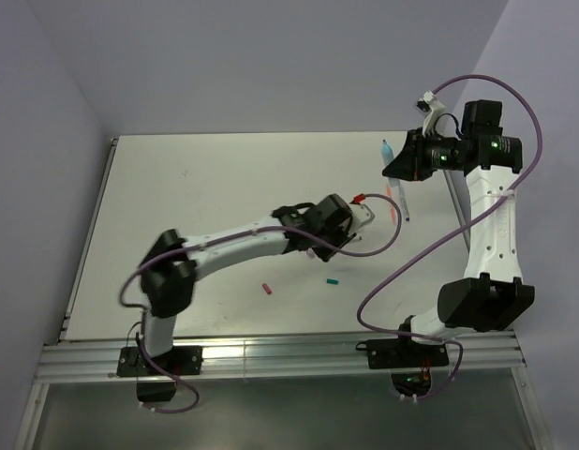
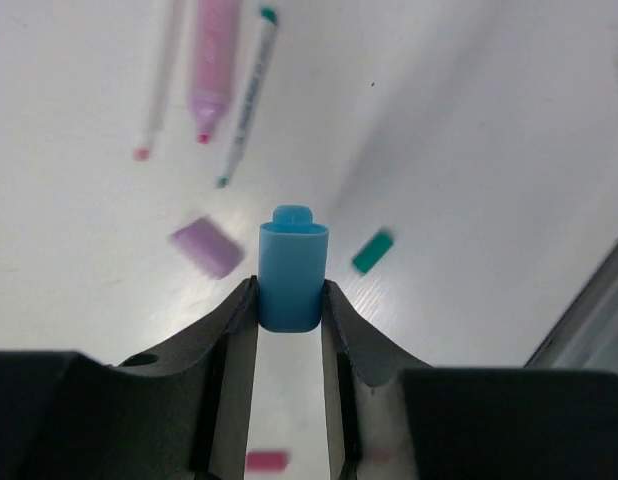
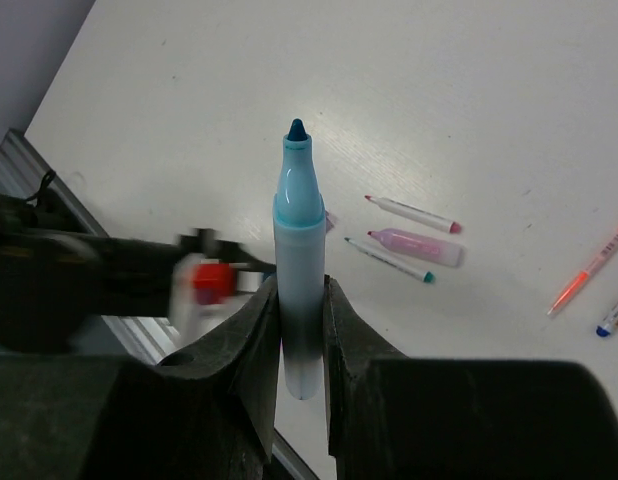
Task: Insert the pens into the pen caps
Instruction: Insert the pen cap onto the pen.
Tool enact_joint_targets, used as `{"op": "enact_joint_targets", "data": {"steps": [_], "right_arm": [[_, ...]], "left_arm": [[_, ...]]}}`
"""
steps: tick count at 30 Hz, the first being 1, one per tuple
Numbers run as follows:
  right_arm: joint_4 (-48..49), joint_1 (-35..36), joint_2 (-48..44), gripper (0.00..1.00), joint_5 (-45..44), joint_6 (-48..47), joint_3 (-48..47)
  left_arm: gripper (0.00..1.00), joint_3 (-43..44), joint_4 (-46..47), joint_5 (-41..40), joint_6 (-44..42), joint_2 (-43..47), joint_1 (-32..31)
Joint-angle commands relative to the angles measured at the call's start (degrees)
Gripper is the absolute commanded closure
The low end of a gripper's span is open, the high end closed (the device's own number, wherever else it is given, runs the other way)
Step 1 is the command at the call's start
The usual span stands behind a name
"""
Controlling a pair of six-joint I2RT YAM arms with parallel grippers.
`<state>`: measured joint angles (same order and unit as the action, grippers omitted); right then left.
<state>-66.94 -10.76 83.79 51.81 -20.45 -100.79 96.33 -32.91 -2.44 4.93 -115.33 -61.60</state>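
- Right gripper (image 3: 301, 290) up first: its jaws are clamped on the lower barrel of the light blue pen (image 3: 297, 210). The pen stands upright at centre frame in the right wrist view, dark tip upward. In the top view the pair sits at upper right over the table (image 1: 205, 178).
- Left gripper (image 2: 290, 290) is closed down too, both fingers pressed to the sides of a light blue cap (image 2: 292, 255), dead centre of the left wrist view.
- Loose pens next: a pink pen (image 2: 214, 60) lies at upper left between a red-tipped whitish pen (image 2: 159, 80) and a teal-tipped whitish pen (image 2: 247, 100). An orange pen (image 3: 589, 270) lies at the right edge of the right wrist view.
- Smallest bits: a lilac cap (image 2: 207, 247) just left of the held cap, a teal cap (image 2: 372, 251) to its right, and a red cap (image 2: 266, 461) at the bottom edge.
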Motion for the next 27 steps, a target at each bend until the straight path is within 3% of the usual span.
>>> {"op": "enact_joint_targets", "data": {"steps": [1, 4, 8, 17, 19, 23, 27], "right_arm": [[0.2, 1.3, 0.1, 1.0, 1.9, 0.0, -0.6], [0.2, 4.9, 0.3, 1.0, 2.9, -0.3, 0.0], [0.2, 10.5, 1.2, 1.0, 3.6, -1.1, 1.8], [0.6, 31.3, 3.0, 1.0, 8.2, -4.9, 12.4], [0.6, 34.8, 3.3, 1.0, 7.3, -5.7, 13.5], [0.5, 43.3, 3.8, 1.0, 4.4, -7.9, 14.8], [0.3, 47.9, 5.4, 1.0, 1.5, -8.1, 15.8]], "left_arm": [[1.0, -8.8, 6.5, -2.8, -16.2, 22.5, 0.2], [1.0, -20.8, 12.2, -7.6, -29.1, 34.4, 0.2], [1.0, -35.8, 16.5, -7.4, -46.2, 48.4, 1.3], [1.0, -56.7, 16.7, 4.3, -85.0, 72.2, 9.2], [1.0, -58.8, 15.1, 6.3, -91.8, 75.9, 10.0], [1.0, -59.2, 9.8, 8.5, -97.6, 78.2, 10.3], [1.0, -61.4, 10.5, 9.9, -104.4, 80.6, 10.3]]}}
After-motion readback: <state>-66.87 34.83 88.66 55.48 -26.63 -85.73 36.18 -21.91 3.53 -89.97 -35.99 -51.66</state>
